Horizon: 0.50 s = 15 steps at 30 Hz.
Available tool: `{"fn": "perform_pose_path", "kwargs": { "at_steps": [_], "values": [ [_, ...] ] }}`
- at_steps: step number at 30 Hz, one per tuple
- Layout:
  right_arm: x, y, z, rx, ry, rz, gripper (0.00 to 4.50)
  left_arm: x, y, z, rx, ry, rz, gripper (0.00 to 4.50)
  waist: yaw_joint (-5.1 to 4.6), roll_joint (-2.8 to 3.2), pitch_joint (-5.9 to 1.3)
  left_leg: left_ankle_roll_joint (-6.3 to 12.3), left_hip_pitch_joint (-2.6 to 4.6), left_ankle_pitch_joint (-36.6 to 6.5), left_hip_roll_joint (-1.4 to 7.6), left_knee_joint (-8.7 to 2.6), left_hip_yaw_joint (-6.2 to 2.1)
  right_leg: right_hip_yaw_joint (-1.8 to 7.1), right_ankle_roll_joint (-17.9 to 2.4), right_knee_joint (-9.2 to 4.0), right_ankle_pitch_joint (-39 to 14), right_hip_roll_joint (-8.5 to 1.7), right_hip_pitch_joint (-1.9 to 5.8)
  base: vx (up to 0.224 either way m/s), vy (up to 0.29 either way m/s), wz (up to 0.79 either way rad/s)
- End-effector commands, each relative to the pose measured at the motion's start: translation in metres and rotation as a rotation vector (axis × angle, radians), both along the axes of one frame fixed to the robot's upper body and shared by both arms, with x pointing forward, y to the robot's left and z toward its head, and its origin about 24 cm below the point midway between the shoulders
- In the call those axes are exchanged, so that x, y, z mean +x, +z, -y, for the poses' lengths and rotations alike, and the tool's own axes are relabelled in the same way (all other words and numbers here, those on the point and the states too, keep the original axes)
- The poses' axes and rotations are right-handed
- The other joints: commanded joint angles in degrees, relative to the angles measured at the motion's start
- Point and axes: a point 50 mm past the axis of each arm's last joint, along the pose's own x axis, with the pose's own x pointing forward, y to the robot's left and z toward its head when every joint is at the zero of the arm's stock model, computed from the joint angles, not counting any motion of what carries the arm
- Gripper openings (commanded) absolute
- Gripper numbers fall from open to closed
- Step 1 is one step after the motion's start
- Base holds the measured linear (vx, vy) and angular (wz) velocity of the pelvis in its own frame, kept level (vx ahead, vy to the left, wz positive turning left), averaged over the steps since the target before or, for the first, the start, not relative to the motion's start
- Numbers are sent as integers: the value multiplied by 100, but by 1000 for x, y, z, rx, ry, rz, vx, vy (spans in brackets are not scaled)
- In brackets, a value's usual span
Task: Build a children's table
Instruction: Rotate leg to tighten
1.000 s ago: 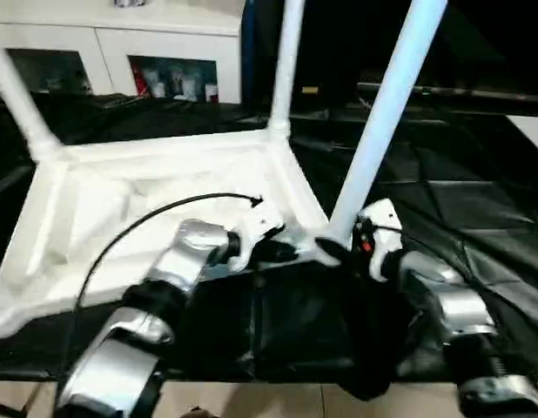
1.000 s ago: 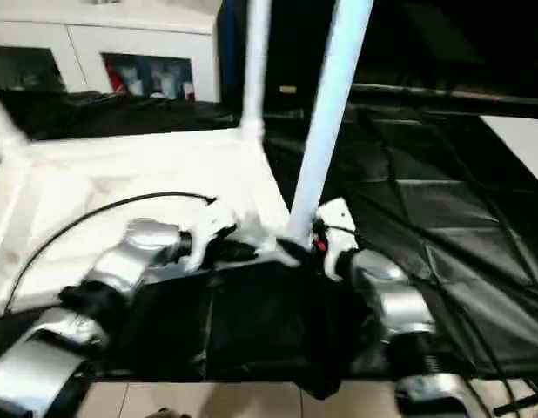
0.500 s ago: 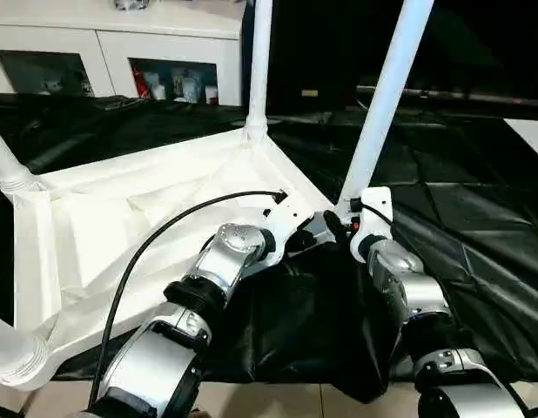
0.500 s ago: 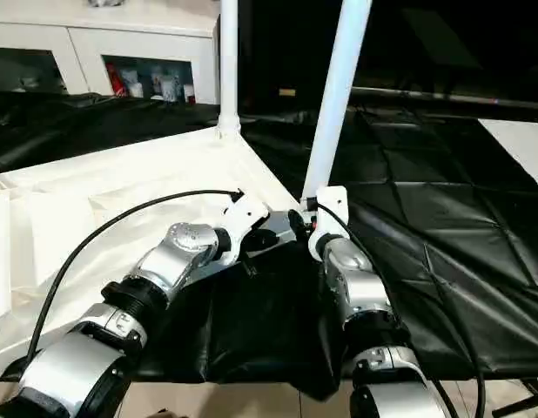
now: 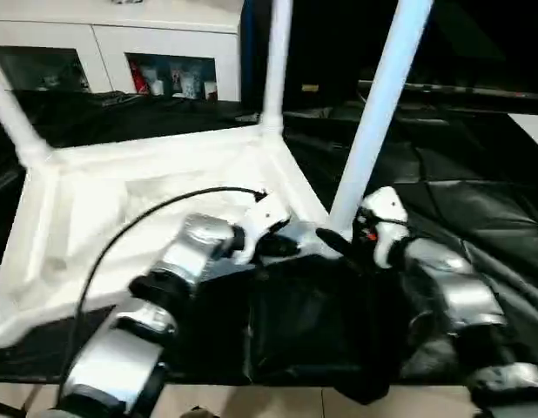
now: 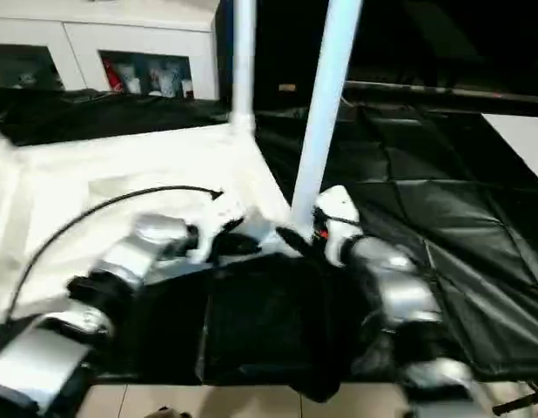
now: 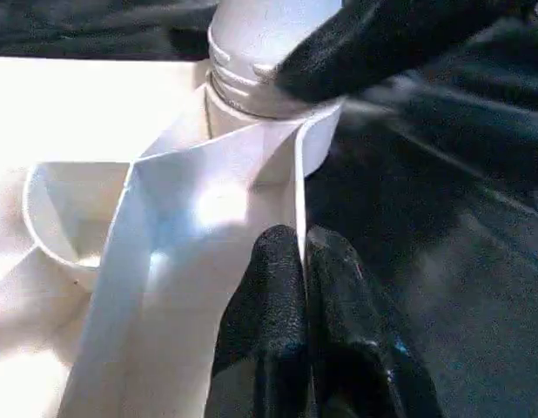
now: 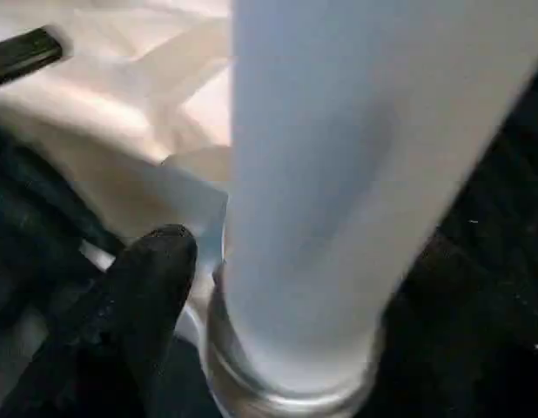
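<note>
The children's table lies upside down, its white top (image 5: 121, 200) showing the ribbed underside. Three legs stand up from its corners: the far left leg (image 5: 12, 113), the far leg (image 5: 273, 70) and the near leg (image 5: 378, 113). My left gripper (image 5: 282, 246) is shut on the thin rim wall (image 7: 297, 187) just beside the near leg's socket (image 7: 260, 104). My right gripper (image 5: 339, 242) is open at the base of the near leg (image 8: 339, 174). One of its fingers (image 8: 151, 279) stands just off the leg's side; the other is hidden behind the leg.
A black sheet (image 5: 478, 174) covers the work surface under and around the table. A white cabinet (image 5: 121, 35) with glass doors stands at the back. My left arm's black cable (image 5: 164, 209) arches over the table top. Light floor (image 5: 278, 402) shows at the near edge.
The head camera has barely moved. Both grippers stay at the near corner, and the table has not visibly moved relative to them.
</note>
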Motion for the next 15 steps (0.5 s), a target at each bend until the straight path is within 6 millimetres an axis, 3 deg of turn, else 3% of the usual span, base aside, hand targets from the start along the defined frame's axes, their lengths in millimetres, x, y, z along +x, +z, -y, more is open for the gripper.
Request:
{"fn": "perform_pose_path", "kwargs": {
  "at_steps": [1, 5, 8, 11, 14, 15],
  "values": [
    [-8, 3, 4, 0, 94, -37, 393, -11, -7, -6, 30, -103, -91, 0, 28, -35, -341, 401, 110, -1069, 328, -337, -149, 314, -1390, -331, -468, -416, 243, 0, 0, 0],
    [-20, 2, 5, -17, 231, -111, 393, -15, -5, -13, 42, -147, -115, 0, 64, -34, -330, 526, 92, -980, 332, -312, -124, 302, -1505, -311, -317, -424, 244, 0, 0, 0],
    [-22, -1, 4, -32, 262, -132, 393, -14, -5, -13, 39, -135, -109, 0, 89, -40, -310, 327, 121, -1270, 339, -328, -134, 308, -1383, -386, -1013, -450, 214, 0, 0, 0],
    [-19, -2, 2, -30, 246, -127, 376, -14, -5, -13, 38, -133, -110, 0, 88, -46, -308, 197, 129, -1369, 342, -350, -153, 317, -1282, -400, -1224, -451, 208, 0, 0, 0],
    [-20, -1, 0, -28, 259, -135, 376, -15, -4, -13, 34, -135, -113, 0, 86, -46, -323, 202, 126, -1250, 344, -346, -156, 319, -1321, -365, -951, -445, 216, 0, 0, 0],
    [-20, -1, -1, -26, 260, -137, 343, -15, -4, -13, 33, -135, -114, 0, 86, -59, -323, 240, 116, -1177, 332, -336, -148, 318, -1342, -353, -832, -437, 221, 0, 0, 0]
  ]
}}
